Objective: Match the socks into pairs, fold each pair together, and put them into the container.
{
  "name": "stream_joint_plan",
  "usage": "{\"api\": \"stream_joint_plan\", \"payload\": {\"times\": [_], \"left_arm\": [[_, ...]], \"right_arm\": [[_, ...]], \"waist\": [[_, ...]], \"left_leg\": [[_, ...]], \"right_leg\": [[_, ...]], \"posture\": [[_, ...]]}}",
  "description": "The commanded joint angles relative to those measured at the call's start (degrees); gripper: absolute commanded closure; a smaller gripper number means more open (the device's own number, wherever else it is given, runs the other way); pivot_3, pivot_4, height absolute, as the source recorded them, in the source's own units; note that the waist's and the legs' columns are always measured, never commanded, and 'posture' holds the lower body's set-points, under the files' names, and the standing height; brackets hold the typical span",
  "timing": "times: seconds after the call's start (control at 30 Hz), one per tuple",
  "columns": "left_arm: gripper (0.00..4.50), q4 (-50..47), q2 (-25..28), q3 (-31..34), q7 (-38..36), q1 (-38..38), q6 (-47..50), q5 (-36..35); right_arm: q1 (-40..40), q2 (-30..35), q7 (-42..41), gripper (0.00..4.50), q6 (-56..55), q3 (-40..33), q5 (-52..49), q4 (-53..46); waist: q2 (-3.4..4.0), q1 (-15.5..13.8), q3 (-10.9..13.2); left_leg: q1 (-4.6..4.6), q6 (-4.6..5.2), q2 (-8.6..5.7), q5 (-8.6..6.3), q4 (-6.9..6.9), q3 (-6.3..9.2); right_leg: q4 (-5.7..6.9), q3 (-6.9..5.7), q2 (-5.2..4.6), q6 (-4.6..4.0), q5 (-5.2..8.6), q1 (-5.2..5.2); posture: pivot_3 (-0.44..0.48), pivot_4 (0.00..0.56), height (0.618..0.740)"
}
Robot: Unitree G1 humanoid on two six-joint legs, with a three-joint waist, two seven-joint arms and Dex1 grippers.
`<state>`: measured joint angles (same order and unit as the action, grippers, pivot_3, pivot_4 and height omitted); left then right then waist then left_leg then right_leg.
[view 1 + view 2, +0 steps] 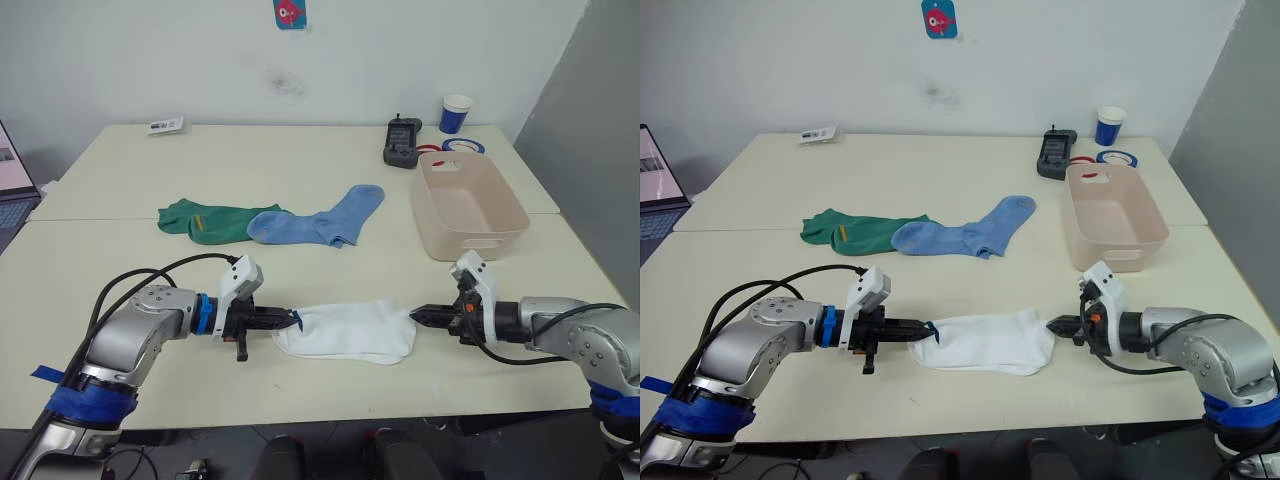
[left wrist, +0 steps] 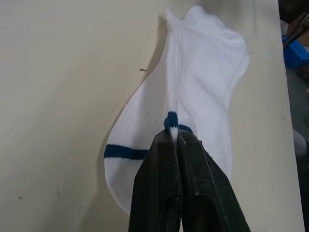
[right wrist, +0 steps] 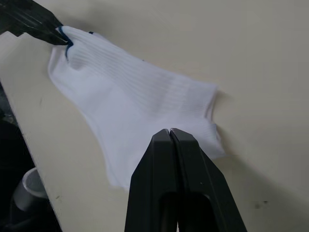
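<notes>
The left gripper (image 1: 292, 319) sits low in the frame, left of centre, its two black fingers pressed together on the blue-banded cuff edge of the white socks (image 1: 350, 331). In the left wrist view a thin ridge of white fabric and blue trim is pinched between the fingertips (image 2: 171, 140). Opposite it, right of centre, the right gripper (image 1: 413, 317) has its fingers closed flat against each other at the other end of the white socks; whether fabric is caught between them I cannot tell, but the tips touch that edge.

The white socks lie flat on the table (image 1: 300, 180), long axis running left to right across the frame, cuff toward the left gripper.

Further up, around the middle of the frame, the light blue socks (image 1: 325, 222) stretch from lower left to upper right, overlapping the end of the dark green socks (image 1: 205, 220), which lie lengthwise to their left. The container (image 1: 500, 215) stands at the right, open side up, well apart from the white socks. A blue-and-white paper cup (image 1: 456, 113) stands beyond it.
</notes>
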<state>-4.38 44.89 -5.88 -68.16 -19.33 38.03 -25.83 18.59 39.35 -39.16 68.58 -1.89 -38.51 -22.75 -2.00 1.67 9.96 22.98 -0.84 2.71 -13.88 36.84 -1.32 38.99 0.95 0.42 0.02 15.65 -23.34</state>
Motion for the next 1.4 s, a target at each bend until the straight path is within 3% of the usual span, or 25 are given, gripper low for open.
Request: {"api": "stream_joint_plan", "payload": {"times": [0.03,0.2,0.67,0.77,0.9,1.2,1.4], "left_arm": [[4.5,-0.64,0.01,0.15,-0.36,-0.81,-0.92,0.06],[4.5,-0.31,0.36,-0.72,-0.91,-0.64,-1.87,0.79],[4.5,-1.33,0.48,-0.61,-0.62,0.13,-1.61,0.62],[4.5,-1.27,0.31,-0.64,-0.43,0.06,-1.65,0.69],[4.5,-1.28,0.3,-0.64,-0.35,0.07,-1.69,0.71],[4.5,-3.0,2.23,1.03,-2.41,0.27,1.07,-2.18],[4.5,-0.61,5.45,3.26,-5.58,-5.77,8.27,-7.22]], "right_arm": [[0.46,0.05,0.43,4.05,-3.91,0.55,2.16,1.62],[0.93,-0.01,-0.21,2.41,-6.05,3.12,4.19,5.0],[1.53,-1.41,-1.43,2.41,-2.96,3.27,1.4,5.75],[1.57,-1.38,-1.49,3.02,-3.48,3.61,1.57,6.15],[2.1,-1.91,-0.83,4.44,-3.2,2.79,1.09,6.04],[1.61,-2.37,0.45,4.48,3.56,-2.79,-6.25,-0.94],[-0.55,-5.78,4.75,4.48,13.93,-9.2,-15.92,-9.5]], "waist": [[0.0,-0.01,0.0],[0.0,0.0,0.0],[0.0,-0.01,0.0],[0.0,-0.01,0.0],[0.0,0.0,0.0],[0.0,0.01,0.0],[0.0,-0.01,0.0]], "left_leg": [[0.01,0.0,0.0,0.0,0.0,-0.01],[0.0,0.0,0.0,0.0,0.0,-0.02],[0.01,0.0,0.02,0.0,0.0,0.0],[0.0,0.0,0.02,0.0,0.0,0.0],[0.01,0.0,0.01,0.0,0.0,-0.01],[0.01,0.0,0.03,0.0,0.0,0.02],[0.01,0.0,0.02,0.0,-0.01,0.15]], "right_leg": [[0.0,-0.01,0.0,0.0,0.0,0.0],[0.0,-0.01,0.0,0.0,0.0,0.0],[0.0,-0.01,0.0,0.0,0.0,0.0],[0.0,-0.01,0.0,0.0,0.0,0.0],[0.0,-0.01,0.0,0.0,0.0,0.0],[0.01,0.0,0.0,0.0,0.0,0.0],[0.01,-0.09,0.02,0.0,0.0,0.01]], "posture": [[0.0,0.15,0.74],[0.0,0.15,0.74],[0.0,0.15,0.74],[0.0,0.15,0.74],[0.0,0.15,0.74],[0.0,0.15,0.74],[0.0,0.15,0.74]]}}
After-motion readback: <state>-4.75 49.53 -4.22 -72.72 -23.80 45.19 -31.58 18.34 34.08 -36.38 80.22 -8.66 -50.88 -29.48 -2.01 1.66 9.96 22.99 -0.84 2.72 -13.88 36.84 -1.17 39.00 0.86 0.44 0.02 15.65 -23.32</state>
